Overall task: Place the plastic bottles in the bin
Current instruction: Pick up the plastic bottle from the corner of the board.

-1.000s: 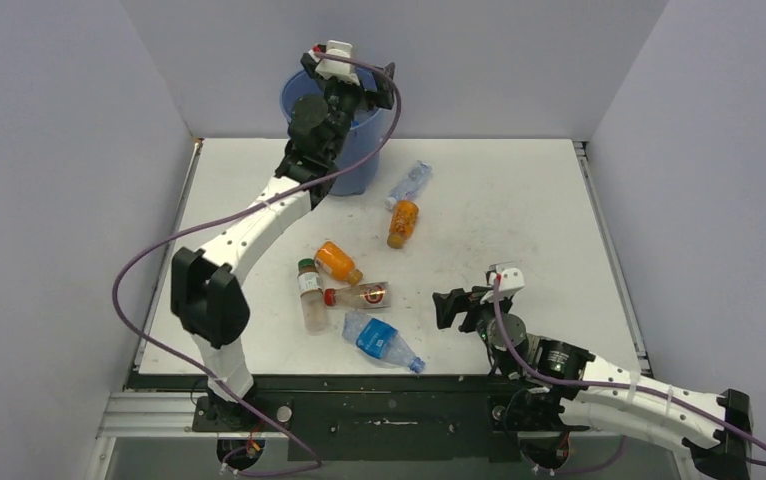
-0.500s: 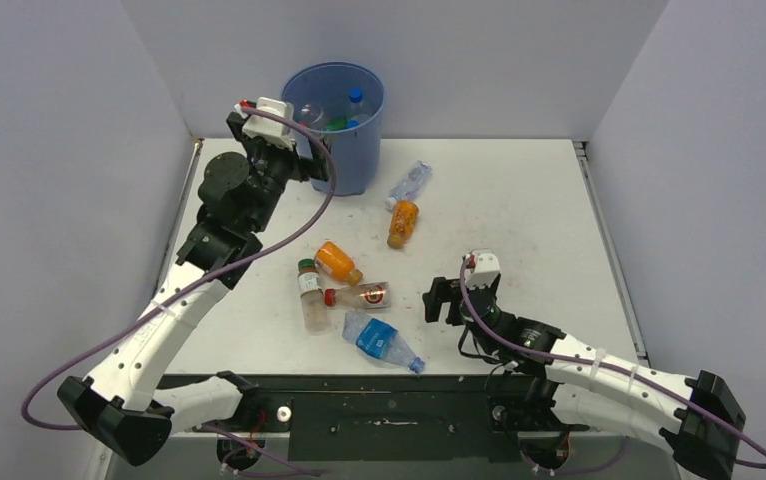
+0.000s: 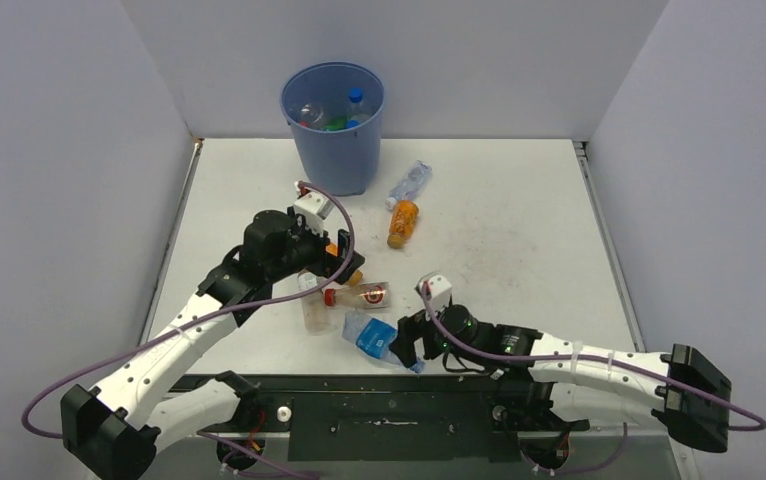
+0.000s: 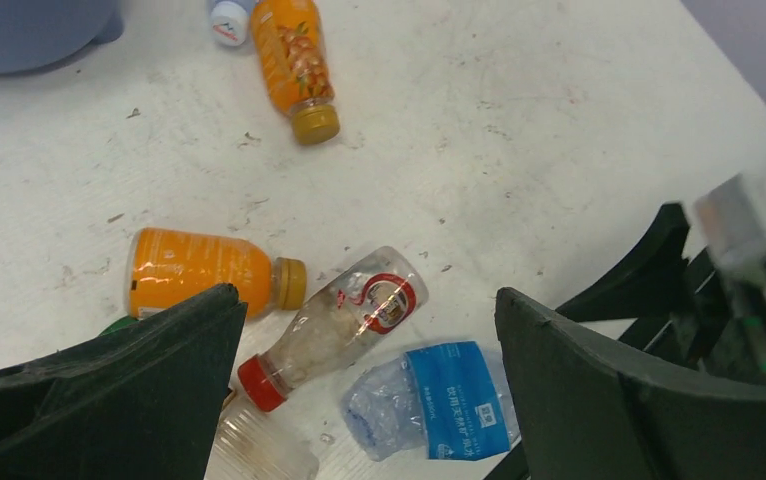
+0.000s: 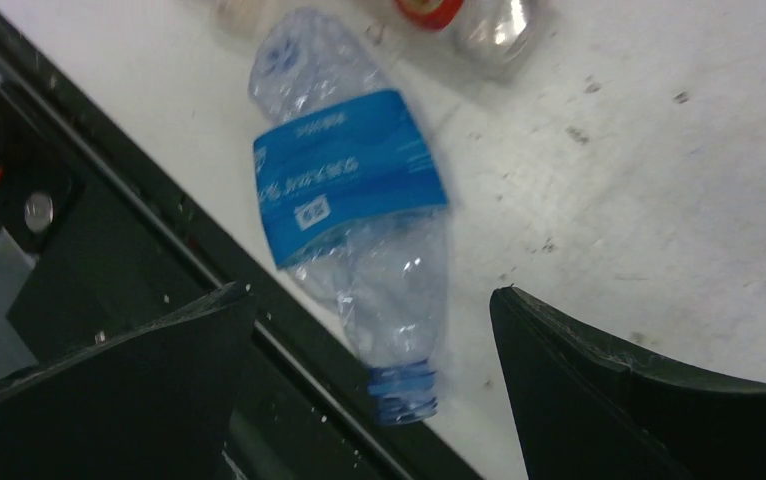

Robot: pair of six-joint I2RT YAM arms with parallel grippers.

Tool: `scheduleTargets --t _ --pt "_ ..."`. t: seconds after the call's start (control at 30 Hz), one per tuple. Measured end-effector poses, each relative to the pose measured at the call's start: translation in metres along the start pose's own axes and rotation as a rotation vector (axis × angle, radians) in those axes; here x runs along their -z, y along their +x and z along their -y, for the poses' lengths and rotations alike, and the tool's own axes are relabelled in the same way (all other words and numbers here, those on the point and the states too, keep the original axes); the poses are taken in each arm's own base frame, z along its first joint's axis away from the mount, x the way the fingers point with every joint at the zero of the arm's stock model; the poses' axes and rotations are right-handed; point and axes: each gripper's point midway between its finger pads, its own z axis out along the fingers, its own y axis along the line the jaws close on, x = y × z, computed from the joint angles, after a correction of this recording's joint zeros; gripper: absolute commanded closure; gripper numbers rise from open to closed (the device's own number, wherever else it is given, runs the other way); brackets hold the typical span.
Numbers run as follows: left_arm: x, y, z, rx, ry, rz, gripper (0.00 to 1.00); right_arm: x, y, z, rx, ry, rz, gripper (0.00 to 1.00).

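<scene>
Two claws, both spread wide. My right gripper (image 5: 369, 296) over the blue-label bottle (image 5: 349, 190) at the table (image 3: 499, 230) edge; my left gripper (image 4: 367, 298) above the red-capped bottle (image 4: 344, 315).

Blue bin (image 3: 332, 140) on a dirt-flecked white desk (image 3: 519, 230), with orange gold-capped bottles (image 4: 199, 272), a red-capped clear bottle (image 4: 344, 320) and a blue-labelled clear bottle (image 5: 349, 190).

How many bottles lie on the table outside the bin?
6. Clear bottle and orange bottle right of the bin; second orange bottle, red-capped bottle, pale bottle and blue-labelled bottle clustered at the front. More could be hidden.
</scene>
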Motion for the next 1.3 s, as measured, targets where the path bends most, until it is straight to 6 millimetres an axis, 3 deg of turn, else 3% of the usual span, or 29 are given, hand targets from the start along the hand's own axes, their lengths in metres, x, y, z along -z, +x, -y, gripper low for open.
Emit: scheduleTargets --t 0.13,0.27,0.43,0.6,0.77,0.93,1.03,1.17,1.3 --pt "0.007 -0.009 0.018 -0.003 0.065 0.037 0.04 0.001 0.038 -0.018 0.088 -0.012 -0.094 0.09" --pt "0.012 -0.010 0.032 -0.047 0.092 0.052 0.04 -0.005 0.060 -0.009 0.148 0.064 -0.138 0.09" --pt "0.013 -0.004 0.050 -0.136 0.103 0.050 0.04 -0.014 0.074 0.006 0.244 0.164 -0.184 0.07" --pt "0.015 -0.002 0.052 -0.179 0.081 0.054 0.04 -0.024 0.071 0.005 0.296 0.210 -0.190 0.03" --pt "0.021 -0.007 0.048 -0.190 0.054 0.082 0.04 -0.025 0.069 0.008 0.310 0.225 -0.183 0.15" --pt "0.025 -0.007 0.045 -0.193 0.045 0.097 0.04 -0.027 0.066 0.005 0.323 0.211 -0.172 0.44" --pt "0.027 -0.008 0.044 -0.196 0.041 0.113 0.04 -0.028 0.068 0.004 0.322 0.202 -0.173 0.56" --pt "0.031 -0.011 0.042 -0.197 0.037 0.152 0.04 -0.026 0.073 0.006 0.320 0.196 -0.186 0.64" --pt "0.034 -0.016 0.039 -0.195 0.019 0.189 0.04 -0.017 0.064 0.002 0.301 0.176 -0.161 0.69"
